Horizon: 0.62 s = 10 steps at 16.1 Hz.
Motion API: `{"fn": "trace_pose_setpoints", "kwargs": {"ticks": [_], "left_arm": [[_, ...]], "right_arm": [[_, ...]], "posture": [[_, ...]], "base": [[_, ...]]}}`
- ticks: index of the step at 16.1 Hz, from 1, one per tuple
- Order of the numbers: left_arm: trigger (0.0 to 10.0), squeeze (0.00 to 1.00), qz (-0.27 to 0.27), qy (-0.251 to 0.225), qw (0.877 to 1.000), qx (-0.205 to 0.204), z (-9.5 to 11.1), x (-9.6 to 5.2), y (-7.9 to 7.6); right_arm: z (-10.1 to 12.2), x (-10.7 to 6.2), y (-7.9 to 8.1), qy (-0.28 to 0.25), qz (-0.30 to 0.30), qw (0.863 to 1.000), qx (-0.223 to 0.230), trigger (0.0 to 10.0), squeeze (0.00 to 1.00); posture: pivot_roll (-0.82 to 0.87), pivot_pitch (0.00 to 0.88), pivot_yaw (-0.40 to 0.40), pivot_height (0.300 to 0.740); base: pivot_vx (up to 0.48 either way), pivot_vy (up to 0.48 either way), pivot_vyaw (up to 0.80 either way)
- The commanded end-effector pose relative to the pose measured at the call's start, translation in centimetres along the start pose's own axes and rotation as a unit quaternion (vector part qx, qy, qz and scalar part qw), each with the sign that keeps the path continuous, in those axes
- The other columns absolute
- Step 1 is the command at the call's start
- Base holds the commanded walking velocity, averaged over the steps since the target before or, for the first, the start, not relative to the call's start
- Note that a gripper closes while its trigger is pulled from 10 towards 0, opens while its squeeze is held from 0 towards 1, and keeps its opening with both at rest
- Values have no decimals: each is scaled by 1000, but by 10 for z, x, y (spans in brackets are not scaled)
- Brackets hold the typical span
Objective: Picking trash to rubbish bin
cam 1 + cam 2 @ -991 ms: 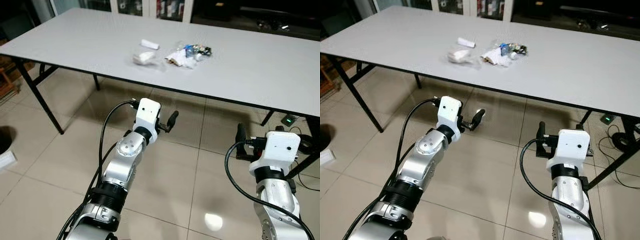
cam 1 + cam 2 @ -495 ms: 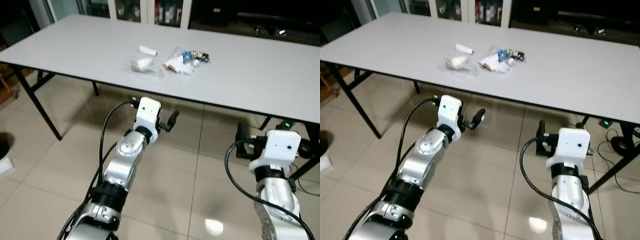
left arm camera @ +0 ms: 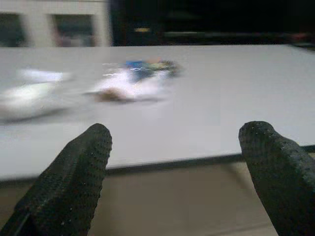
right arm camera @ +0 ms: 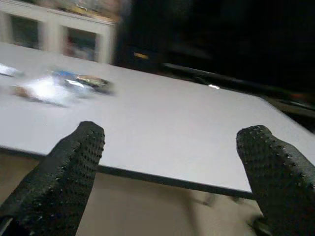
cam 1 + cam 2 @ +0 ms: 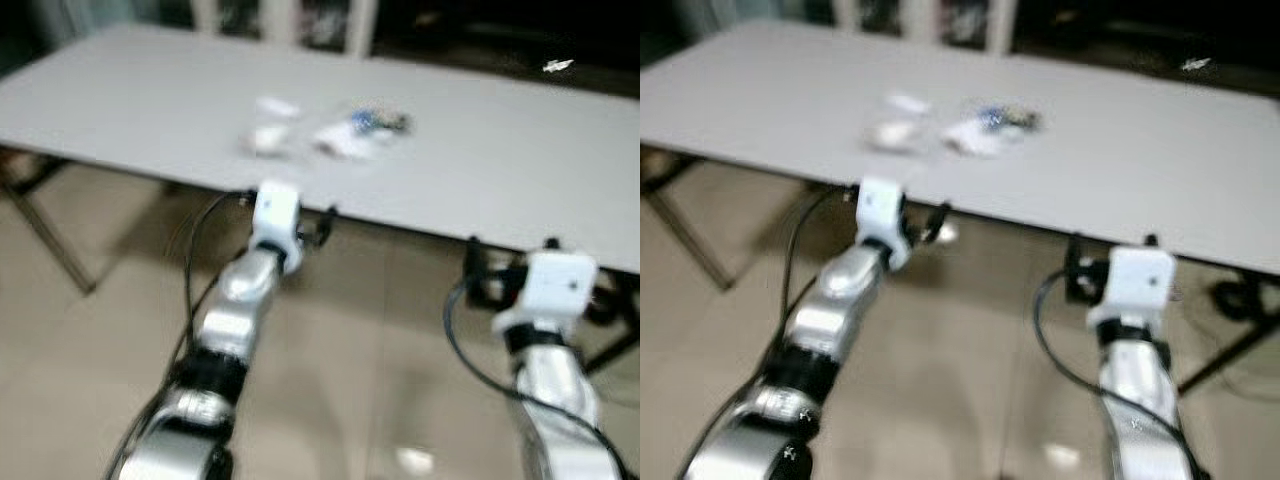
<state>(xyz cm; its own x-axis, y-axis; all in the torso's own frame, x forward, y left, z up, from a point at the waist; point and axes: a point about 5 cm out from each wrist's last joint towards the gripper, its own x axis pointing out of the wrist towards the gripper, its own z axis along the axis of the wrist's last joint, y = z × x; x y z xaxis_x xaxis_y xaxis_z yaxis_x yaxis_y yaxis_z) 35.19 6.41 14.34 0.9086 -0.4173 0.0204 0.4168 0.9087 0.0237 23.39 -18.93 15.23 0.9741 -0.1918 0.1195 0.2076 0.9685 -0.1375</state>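
The picture is blurred by motion. On the long grey table (image 5: 520,150) lie a crumpled white paper (image 5: 268,138), a small white roll (image 5: 275,105) and a pile of wrappers with blue bits (image 5: 358,135). My left gripper (image 5: 325,225) is held open higher than the table top at its front edge, in front of the trash; along its fingers (image 3: 74,177) I see the wrapper pile (image 3: 133,81) and the white paper (image 3: 29,96). My right gripper (image 5: 510,250) is open too, high at the table's edge further right, with the wrappers (image 4: 59,86) far off to its side.
A black table leg (image 5: 40,230) slants down at the left over the tiled floor (image 5: 340,380). Dark cables and a table leg lie at the right (image 5: 610,300). White cabinets (image 3: 54,24) stand behind the table.
The whole view has shifted and blurred, so the camera has moved nearer the table. Both grippers now sit closer to the table's front edge, still open and holding nothing.
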Motion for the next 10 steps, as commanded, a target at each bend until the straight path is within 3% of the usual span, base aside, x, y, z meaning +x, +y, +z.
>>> {"fn": "trace_pose_setpoints", "kwargs": {"ticks": [1, 10], "left_arm": [[10000, 0, 3, -7, 1000, 11, 4, 1, 4], [10000, 0, 4, -8, 1000, 10, 3, 3, 3]], "right_arm": [[6, 1, 3, -13, 5, 1000, 5, 10000, 0], [8, 2, 4, -19, 10, 1000, 1, 10000, 0]], "posture": [[99, 29, -44, 740], [93, 23, -45, 740]], "base": [[454, 0, 0], [451, 0, 0]]}}
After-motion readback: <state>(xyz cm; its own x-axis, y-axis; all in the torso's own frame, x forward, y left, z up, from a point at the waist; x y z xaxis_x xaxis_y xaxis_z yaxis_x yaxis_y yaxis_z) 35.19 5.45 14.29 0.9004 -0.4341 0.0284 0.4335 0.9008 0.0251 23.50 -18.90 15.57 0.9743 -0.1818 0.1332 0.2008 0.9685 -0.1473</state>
